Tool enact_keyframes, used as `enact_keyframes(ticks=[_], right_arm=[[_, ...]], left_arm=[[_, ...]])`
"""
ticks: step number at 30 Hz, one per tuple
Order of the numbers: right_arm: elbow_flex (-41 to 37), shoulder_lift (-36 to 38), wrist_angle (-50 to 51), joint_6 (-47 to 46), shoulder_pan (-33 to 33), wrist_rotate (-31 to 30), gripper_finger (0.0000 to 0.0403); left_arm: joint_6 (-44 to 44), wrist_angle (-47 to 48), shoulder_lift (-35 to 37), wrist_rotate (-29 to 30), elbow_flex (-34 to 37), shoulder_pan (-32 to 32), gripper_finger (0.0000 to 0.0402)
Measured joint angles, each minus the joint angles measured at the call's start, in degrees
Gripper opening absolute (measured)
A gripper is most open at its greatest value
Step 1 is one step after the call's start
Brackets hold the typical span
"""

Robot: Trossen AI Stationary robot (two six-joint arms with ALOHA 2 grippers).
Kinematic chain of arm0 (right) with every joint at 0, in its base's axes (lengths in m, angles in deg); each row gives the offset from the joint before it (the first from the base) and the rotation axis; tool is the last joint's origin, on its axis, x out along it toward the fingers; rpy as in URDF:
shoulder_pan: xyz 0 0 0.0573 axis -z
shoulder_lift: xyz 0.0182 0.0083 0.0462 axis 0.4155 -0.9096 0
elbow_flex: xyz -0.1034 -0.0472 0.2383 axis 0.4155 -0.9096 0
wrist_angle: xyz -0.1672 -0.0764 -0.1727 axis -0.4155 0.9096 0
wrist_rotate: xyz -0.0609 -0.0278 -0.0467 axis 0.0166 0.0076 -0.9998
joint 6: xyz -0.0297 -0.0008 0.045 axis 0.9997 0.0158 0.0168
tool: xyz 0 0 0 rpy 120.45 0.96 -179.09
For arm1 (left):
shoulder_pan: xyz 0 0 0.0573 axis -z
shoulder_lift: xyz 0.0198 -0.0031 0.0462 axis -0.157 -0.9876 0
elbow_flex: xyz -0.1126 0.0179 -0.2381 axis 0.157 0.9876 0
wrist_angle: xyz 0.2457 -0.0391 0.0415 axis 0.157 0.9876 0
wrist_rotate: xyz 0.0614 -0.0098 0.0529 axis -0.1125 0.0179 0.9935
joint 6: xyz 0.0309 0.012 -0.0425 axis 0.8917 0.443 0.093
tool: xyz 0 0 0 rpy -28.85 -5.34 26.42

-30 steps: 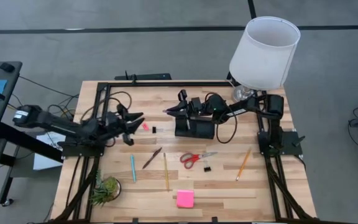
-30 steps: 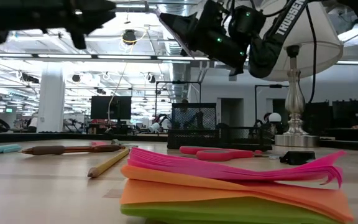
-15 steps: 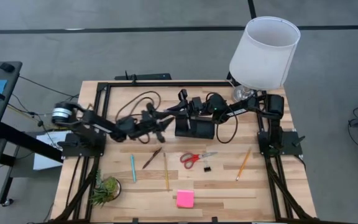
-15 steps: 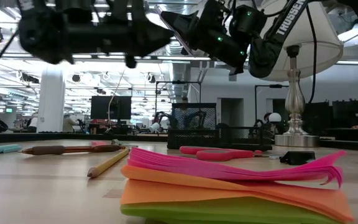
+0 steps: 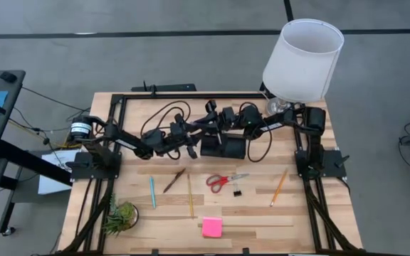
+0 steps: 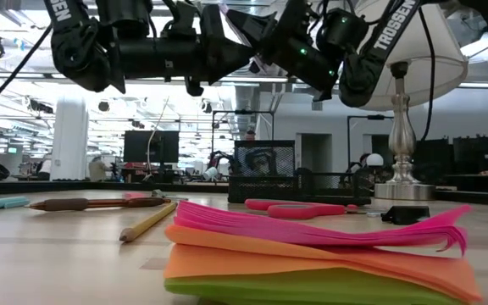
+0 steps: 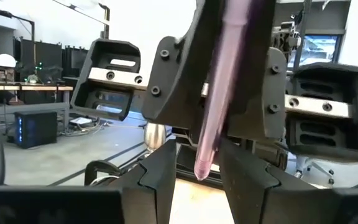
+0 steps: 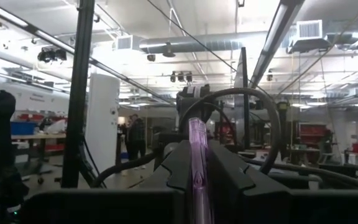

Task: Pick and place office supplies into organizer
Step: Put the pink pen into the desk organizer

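My right gripper [image 5: 206, 126] hangs above the table beside the black organizer [image 5: 223, 147], shut on a translucent pink pen [image 7: 219, 93]. My left gripper [image 7: 197, 182] has come up to it, open, and its two fingers stand on either side of the pen's free tip [image 7: 202, 171]; I cannot tell whether they touch it. Red-handled scissors [image 5: 226, 180], a binder clip [image 5: 238, 192], a pink sticky-note pad [image 5: 212, 227], a teal pen [image 5: 152, 192], a dark pen [image 5: 174, 180] and two pencils [image 5: 190, 195] [image 5: 280, 187] lie flat on the table. My right gripper pinches the pink pen's shaft [image 8: 197, 155] between its two fingers. The pen lies along the fingers and sticks out past their tips toward my left gripper. It is lifted clear of the table and the organizer.
A white-shaded lamp [image 5: 303, 60] stands at the far right corner, close behind my right arm. A small green plant [image 5: 122, 217] sits near the front left. Cables loop above the table around both wrists. Bare wood lies along the front edge.
My left gripper has swept toward the table's right edge and slightly down, from the left side to my right gripper, and now stands around the pen's tip. My right gripper has stayed in place with the pen.
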Motion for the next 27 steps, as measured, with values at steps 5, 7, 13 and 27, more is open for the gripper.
enact_keyframes(ticks=[5, 7, 13, 27], right_arm=[[0.0, 0.0, 0.1, -1.5, 0.2, 0.6, 0.0041], [0.0, 0.0, 0.0, -2.0, 0.7, 0.7, 0.0033], [0.0, 0.0, 0.2, -3.7, 1.6, 0.8, 0.0025], [0.0, 0.0, 0.6, -3.6, 1.5, -0.4, 0.0025]], left_arm=[[0.7, 0.0, 0.0, -1.3, -0.1, -1.0, 0.011], [0.7, 0.0, 0.0, -2.6, 0.0, -1.5, 0.011], [2.0, 0.0, 0.0, -5.9, -0.1, -1.7, 0.011], [3.1, -1.3, 0.0, -5.5, -0.1, -1.9, 0.011]])
